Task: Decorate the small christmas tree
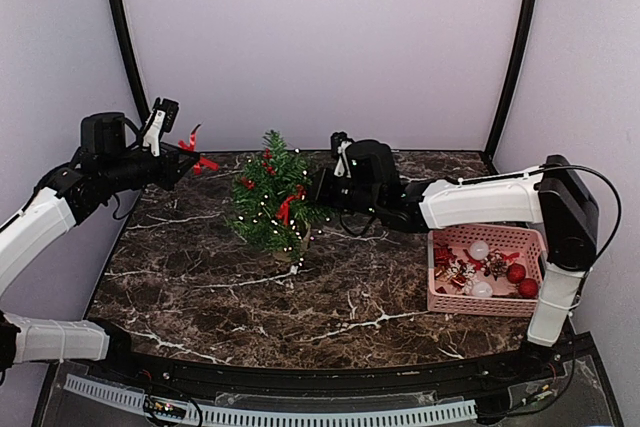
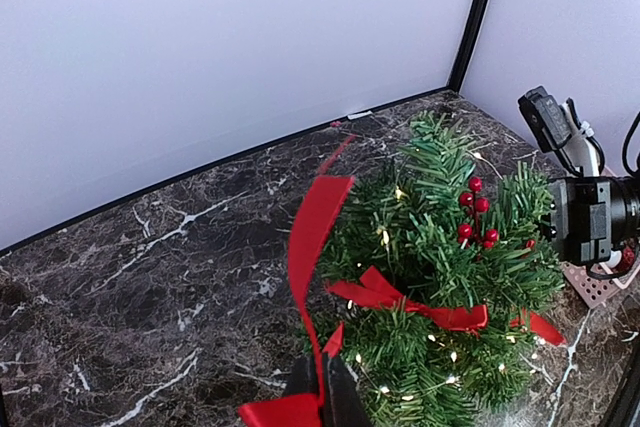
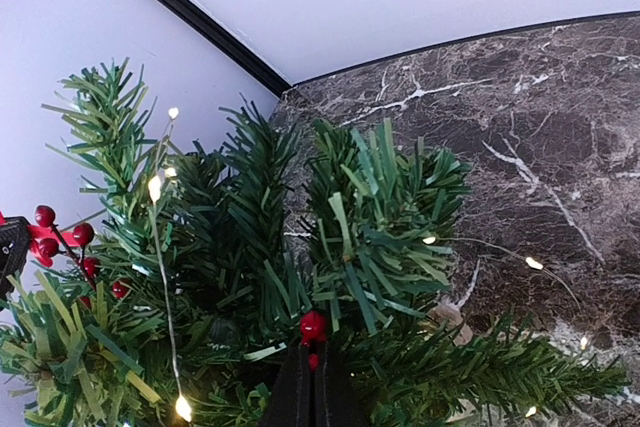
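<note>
I've got a dark marble-patterned table with white veining, its far edge butting straight against a plain, pale back wall. Matching side walls close in left and right, with black strips marking the far corners. The light is soft and even. A white perforated strip runs along the near edge.

We are looking into a robot lab booth: plain white walls and black poles are enclosing a marbled table. A left arm and a right arm are reaching over it from the near edge, by a slotted rail.
</note>
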Tool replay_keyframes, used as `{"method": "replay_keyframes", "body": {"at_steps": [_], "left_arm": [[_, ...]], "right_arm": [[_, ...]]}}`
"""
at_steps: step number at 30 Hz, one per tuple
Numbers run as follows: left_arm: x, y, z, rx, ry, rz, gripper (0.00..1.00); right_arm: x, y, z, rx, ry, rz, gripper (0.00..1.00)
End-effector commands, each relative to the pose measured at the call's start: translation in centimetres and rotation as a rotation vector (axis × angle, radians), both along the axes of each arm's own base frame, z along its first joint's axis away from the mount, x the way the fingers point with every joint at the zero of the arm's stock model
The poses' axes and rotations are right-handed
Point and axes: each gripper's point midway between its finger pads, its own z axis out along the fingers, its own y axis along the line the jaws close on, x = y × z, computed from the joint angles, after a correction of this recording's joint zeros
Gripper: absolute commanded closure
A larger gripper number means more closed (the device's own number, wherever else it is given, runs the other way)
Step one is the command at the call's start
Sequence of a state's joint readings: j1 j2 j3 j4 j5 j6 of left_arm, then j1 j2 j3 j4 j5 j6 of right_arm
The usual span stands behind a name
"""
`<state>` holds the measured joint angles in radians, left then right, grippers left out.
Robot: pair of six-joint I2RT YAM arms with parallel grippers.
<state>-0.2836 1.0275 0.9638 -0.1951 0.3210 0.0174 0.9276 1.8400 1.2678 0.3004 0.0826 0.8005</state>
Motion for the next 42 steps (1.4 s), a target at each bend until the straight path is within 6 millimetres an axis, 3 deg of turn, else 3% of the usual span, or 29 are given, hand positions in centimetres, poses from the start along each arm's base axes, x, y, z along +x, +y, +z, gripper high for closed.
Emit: {"method": "replay_keyframes", "body": {"at_steps": [1,5,16,25,28,35,38,42], "left_arm": [[-0.1,0.2,0.0,0.008,-0.028,-0.005,1.0],[-0.2,0.1,0.1,0.003,-0.033,-0.009,1.0],[-0.3,0.2,0.3,0.003,-0.039,-0.007,1.0],[-0.3,0.3,0.4,-0.002,-0.05,0.002,1.0],[-0.6,-0.3,0.6,-0.029,-0.041,-0.03,1.0],[-2.8,-2.1,3.4,-0.192,-0.041,-0.111,1.0],[-4.1,-3.3,3.1,-0.237,-0.016,-0.13,1.0],[-6.5,-6.2,2.4,-0.266,0.036,-0.205,1.0]], "right_arm": [[-0.5,0.5,1.1,0.045,-0.008,0.021,1.0],[-0.6,-0.3,1.9,0.039,-0.025,0.0,0.99],[-0.6,-3.9,3.8,-0.009,-0.077,-0.107,0.66],[-0.8,-6.2,4.3,-0.026,-0.097,-0.175,0.52],[-1.1,-7.6,4.8,-0.031,-0.115,-0.204,0.46],[-1.6,-12.0,6.8,-0.058,-0.158,-0.25,0.35],[-2.0,-13.6,8.1,-0.111,-0.201,-0.254,0.32],[-2.5,-15.8,10.0,-0.118,-0.239,-0.248,0.27]]}}
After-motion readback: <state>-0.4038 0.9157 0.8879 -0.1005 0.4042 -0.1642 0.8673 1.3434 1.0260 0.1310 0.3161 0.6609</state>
